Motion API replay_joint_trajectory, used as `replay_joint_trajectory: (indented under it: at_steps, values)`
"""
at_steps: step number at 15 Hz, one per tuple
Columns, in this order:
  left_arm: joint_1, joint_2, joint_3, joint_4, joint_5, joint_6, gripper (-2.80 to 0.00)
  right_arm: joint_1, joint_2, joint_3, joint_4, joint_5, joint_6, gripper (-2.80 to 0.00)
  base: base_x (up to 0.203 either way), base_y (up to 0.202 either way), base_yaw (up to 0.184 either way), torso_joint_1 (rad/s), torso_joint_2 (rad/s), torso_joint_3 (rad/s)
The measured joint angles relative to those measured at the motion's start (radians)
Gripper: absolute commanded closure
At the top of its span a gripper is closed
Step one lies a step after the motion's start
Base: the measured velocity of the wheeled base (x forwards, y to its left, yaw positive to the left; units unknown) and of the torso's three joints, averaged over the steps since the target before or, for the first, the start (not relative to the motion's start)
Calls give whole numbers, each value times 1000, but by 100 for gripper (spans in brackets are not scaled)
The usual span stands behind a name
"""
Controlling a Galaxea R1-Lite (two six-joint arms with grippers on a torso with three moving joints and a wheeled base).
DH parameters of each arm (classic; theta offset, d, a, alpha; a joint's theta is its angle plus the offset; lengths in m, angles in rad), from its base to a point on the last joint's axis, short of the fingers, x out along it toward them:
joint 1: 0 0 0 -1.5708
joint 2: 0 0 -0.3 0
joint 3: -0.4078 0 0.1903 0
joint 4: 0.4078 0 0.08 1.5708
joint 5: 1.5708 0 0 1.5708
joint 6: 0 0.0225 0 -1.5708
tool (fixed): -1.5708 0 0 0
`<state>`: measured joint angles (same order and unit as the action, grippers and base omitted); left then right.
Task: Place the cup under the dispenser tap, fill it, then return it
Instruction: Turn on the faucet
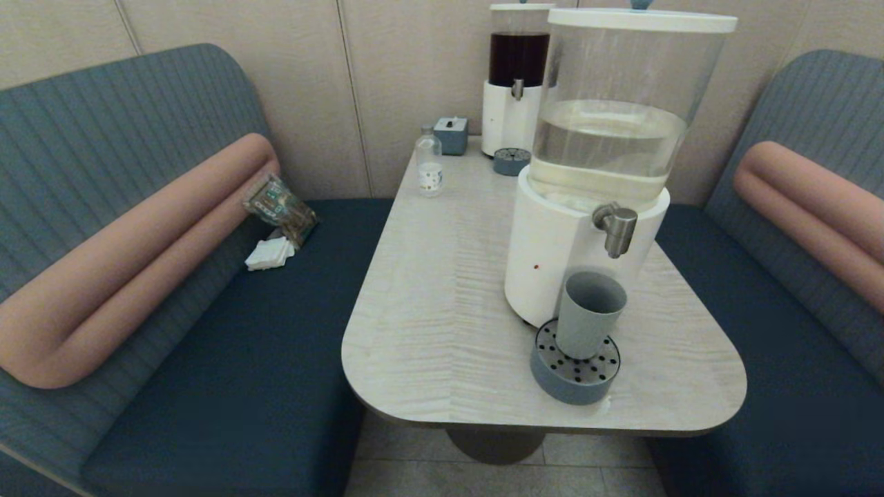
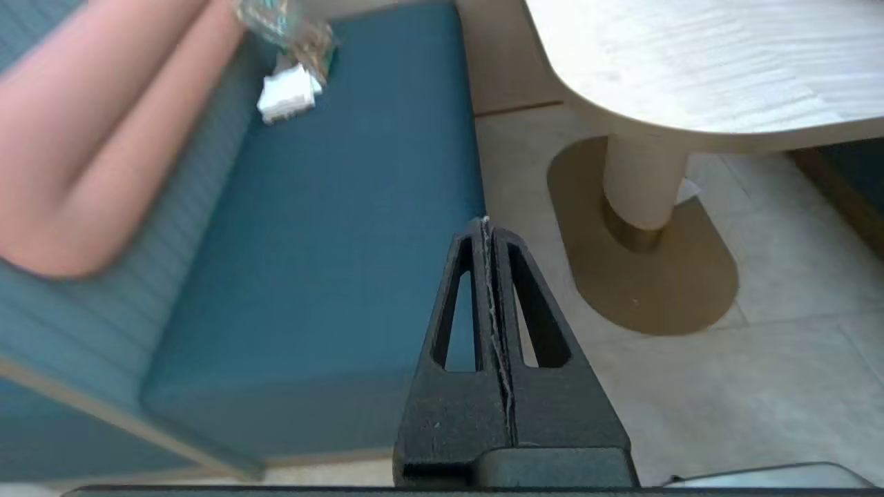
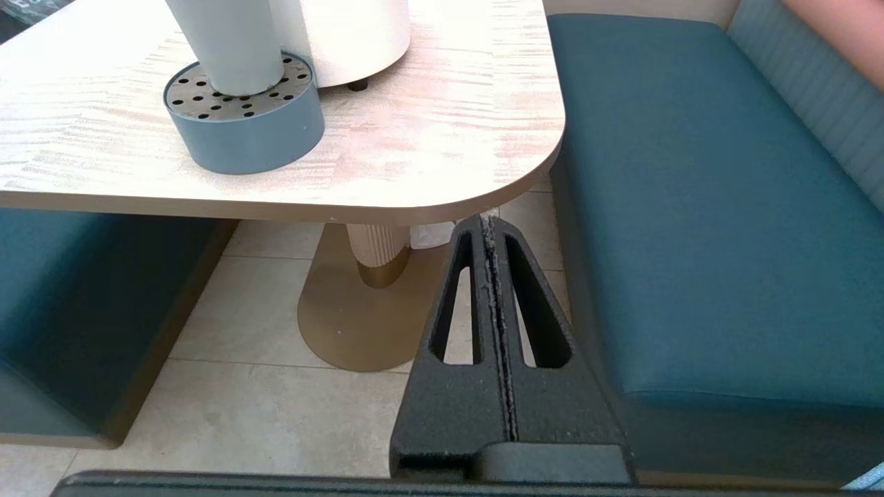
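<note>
One cup (image 1: 589, 315) upright on drip tray (image 1: 574, 373), tap (image 1: 615, 228) above

Pale wood table (image 1: 442, 290), two dispensers (image 1: 594, 172), two drip trays (image 1: 574, 369), small bottle (image 1: 429, 166), grey box (image 1: 452, 134)

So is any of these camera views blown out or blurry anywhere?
Right wrist view: the table top and the white dispenser base are washed out by glare. Left wrist view: the pink bolster and the packet look smeared. Head view: evenly lit, the cup sharp.
</note>
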<state>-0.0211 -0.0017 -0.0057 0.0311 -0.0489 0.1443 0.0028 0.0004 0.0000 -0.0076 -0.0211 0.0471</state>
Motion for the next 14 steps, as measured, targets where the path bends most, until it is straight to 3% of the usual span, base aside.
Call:
replay_joint_trajectory:
  at_steps: [3,9,11,14]
  values:
    - [0,0,2,-23,8,-45,0,0,0,0,5,-2,-7,0,0,0,0,0,0,0]
    - [0,0,4,-26,8,-47,0,0,0,-23,22,-18,-10,0,0,0,0,0,0,0]
    - [0,0,4,-26,8,-47,0,0,11,-148,53,-22,-1,0,0,0,0,0,0,0]
    - [0,0,4,-26,8,-47,0,0,115,-492,153,3,18,0,0,0,0,0,0,0]
